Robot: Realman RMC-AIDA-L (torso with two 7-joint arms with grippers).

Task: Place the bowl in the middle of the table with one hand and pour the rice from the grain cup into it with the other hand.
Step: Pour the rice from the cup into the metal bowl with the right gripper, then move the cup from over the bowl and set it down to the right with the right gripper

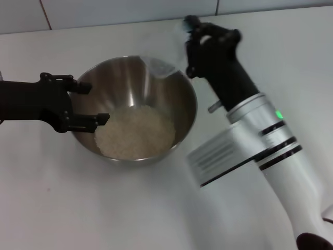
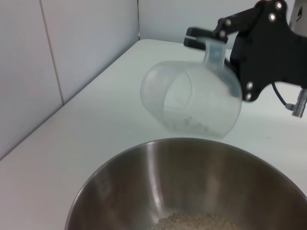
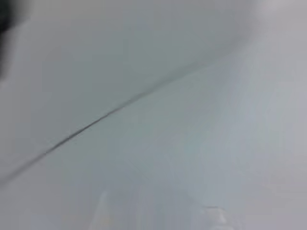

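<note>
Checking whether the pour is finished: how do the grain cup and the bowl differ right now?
The bowl is shiny steel, while the grain cup is clear plastic. The bowl sits upright on the table; the grain cup hangs tipped on its side over the bowl's rim, held by the right tool. The bowl holds the rice; the cup keeps only a few grains.

No readable text, brand, number or sign in any view. The only label-like thing is a pale sticker on the right arm's silver forearm, just beside the bowl; its print is too blurred to read. The grain cup shows no legible markings. A green indicator light glows farther up that forearm, no characters on it.
</note>
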